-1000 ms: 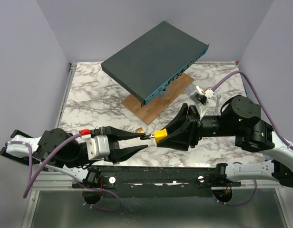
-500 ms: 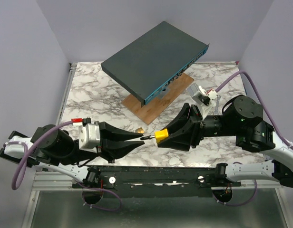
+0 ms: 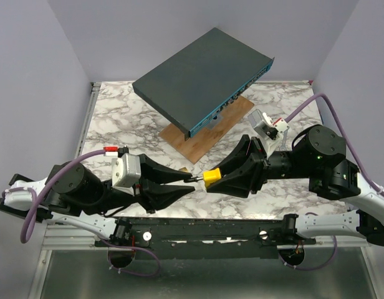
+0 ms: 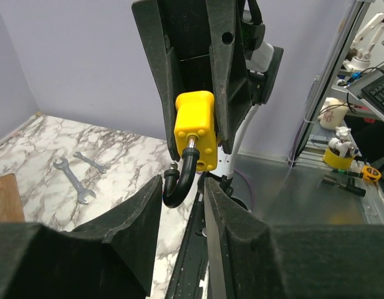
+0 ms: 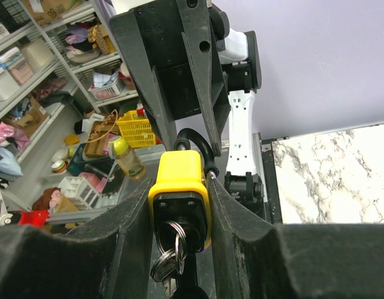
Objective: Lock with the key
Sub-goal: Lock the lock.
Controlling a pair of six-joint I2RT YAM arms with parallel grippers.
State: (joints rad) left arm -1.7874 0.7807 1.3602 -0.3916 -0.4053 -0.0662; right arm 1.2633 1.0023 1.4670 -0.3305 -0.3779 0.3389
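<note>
Padlock [image 3: 211,179], yellow, sits in the air above the middle of the marble worktop's [image 3: 117,118] near edge. I see the right gripper [image 3: 209,180] pinching its body from both sides. The left gripper [image 3: 191,183] has its fingers spread, flanking the black shackle [image 4: 189,169], which has one leg free of the body. Keys [image 5: 166,265] on a ring hang from the keyhole end.

Lilac walls [image 3: 30,62], marble-patterned tabletop [image 3: 117,118], cluttered shelving [image 5: 42,62] beyond, perhaps storeroom

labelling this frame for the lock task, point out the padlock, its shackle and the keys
padlock [image 5: 179,187]: right wrist view, front of the yellow body
shackle [image 4: 178,200]: left wrist view, bottom of the black bend
keys [image 5: 164,265]: right wrist view, the bunch hanging under the padlock
</note>
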